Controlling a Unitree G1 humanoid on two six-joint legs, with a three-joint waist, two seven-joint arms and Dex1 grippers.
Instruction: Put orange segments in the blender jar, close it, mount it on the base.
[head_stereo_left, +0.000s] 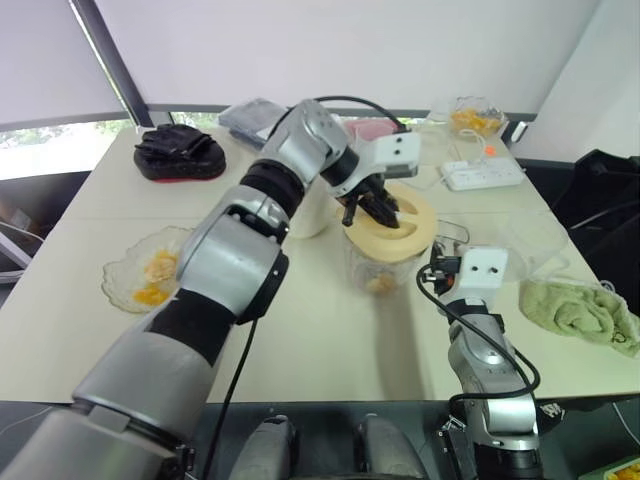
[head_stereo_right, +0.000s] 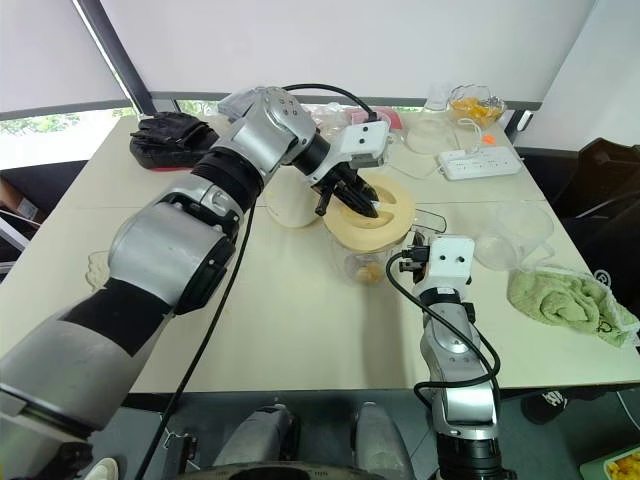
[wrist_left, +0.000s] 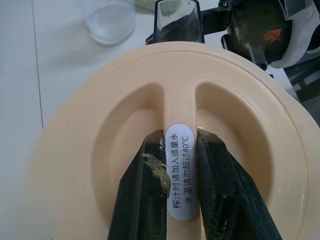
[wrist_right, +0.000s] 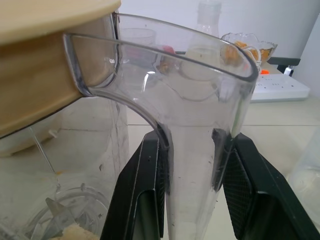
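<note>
A makeshift lab or office room: pale worktable, window blinds, trailing power strip.

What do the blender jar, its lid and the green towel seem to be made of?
The blender jar: clear glossy plastic, probably; things behind show through its wall. The lid: cream plastic, smooth and matte, moulded ridge. The towel: soft green fabric, likely terry, lying rumpled.

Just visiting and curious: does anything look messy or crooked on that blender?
Yes. The cream lid looks level on the jar, seated flat, but a shred of orange pulp clings beside the ridge the left gripper pinches.
</note>
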